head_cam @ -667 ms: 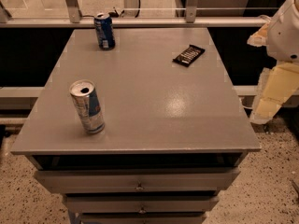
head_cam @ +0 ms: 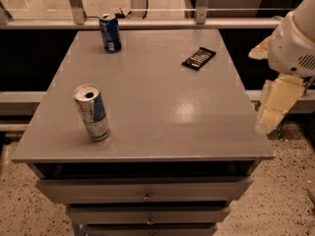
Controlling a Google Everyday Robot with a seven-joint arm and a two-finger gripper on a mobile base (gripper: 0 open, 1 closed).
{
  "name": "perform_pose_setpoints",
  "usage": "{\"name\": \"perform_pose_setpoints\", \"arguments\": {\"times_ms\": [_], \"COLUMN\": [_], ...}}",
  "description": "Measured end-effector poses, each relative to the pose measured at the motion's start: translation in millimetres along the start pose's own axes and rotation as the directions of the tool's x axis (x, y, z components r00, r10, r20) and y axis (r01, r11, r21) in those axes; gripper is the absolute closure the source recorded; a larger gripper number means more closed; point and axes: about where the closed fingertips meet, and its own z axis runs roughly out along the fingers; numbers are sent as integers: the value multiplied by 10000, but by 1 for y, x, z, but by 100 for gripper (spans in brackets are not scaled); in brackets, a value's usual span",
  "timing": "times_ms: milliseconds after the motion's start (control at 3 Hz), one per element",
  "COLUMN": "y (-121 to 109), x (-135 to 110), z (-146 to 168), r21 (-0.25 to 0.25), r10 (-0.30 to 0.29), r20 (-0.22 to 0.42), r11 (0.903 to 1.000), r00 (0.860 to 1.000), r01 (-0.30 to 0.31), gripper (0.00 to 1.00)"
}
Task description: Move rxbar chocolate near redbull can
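The rxbar chocolate (head_cam: 199,58) is a flat black wrapper with white lettering, lying at the back right of the grey table (head_cam: 162,117). The redbull can (head_cam: 92,112), slim, silver and blue with an open top, stands upright at the front left. My gripper (head_cam: 273,104), cream-coloured under a white wrist, hangs off the table's right edge. It is level with the table's front half, well apart from the bar and far from the can. It holds nothing that I can see.
A shorter dark blue can (head_cam: 110,32) stands at the back left corner. A metal railing (head_cam: 147,11) runs behind the table. Drawers (head_cam: 147,195) sit under the tabletop. A speckled floor lies around it.
My arm has shifted slightly left and down, closer to the table's right edge. The bar and both cans have not moved.
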Motion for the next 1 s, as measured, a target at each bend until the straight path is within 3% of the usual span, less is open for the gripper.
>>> {"name": "perform_pose_setpoints", "arguments": {"times_ms": [333, 667, 1000], "y": [-13, -35, -61], "x": [-13, -29, -50], "z": [36, 58, 68], "r21": [-183, -34, 350], "r10": [-473, -874, -1144], "r20": [600, 1543, 2649], "r11": [9987, 9960, 9934], "r00": [9971, 9842, 9575], "r01": [484, 890, 1090], "gripper": [0, 0, 0]}}
